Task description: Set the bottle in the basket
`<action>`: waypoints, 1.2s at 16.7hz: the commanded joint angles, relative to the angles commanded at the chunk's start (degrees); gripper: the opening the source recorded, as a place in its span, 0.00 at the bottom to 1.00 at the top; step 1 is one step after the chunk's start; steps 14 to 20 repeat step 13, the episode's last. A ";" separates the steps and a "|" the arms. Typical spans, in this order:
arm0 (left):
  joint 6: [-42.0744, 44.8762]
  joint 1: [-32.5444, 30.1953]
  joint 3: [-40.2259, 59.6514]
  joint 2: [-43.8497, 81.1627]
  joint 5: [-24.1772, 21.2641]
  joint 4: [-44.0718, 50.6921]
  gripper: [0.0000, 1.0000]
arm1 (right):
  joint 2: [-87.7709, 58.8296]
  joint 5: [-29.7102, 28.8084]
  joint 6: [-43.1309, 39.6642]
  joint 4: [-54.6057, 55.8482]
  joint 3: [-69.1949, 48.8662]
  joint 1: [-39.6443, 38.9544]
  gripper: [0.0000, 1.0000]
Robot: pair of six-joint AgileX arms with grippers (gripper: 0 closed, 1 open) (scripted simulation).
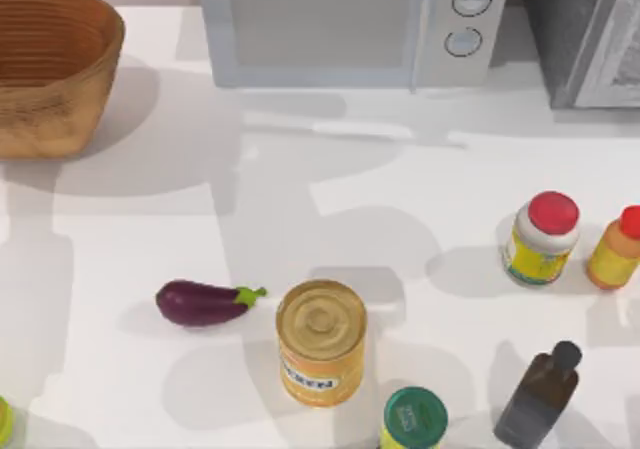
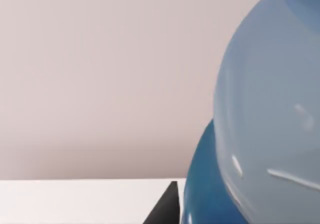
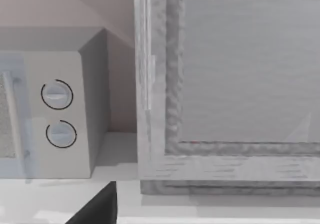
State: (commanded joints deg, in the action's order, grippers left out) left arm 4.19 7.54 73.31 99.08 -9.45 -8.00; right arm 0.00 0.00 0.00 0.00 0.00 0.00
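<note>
Of my own body I see little: a flat, matte black finger [image 2: 165, 209] of my left gripper, wedge-shaped with a sharp straight edge, and an equally black, plain, slanted finger [image 3: 97, 209] of my right gripper, without markings, screws or cables.

Basket [image 1: 50, 64] sits left of microwave [image 1: 350, 24] (rear).
</note>
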 joint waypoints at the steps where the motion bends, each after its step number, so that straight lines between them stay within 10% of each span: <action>1: 0.00 0.00 0.00 0.00 0.00 0.00 0.53 | 0.00 0.00 0.00 0.00 0.00 0.00 1.00; 7: 0.00 0.00 0.00 0.00 0.00 0.00 0.98 | 0.00 0.00 0.00 0.00 0.00 0.00 1.00; 20: 0.00 0.00 0.00 0.00 0.00 0.00 1.00 | 0.00 0.00 0.00 0.00 0.00 0.00 1.00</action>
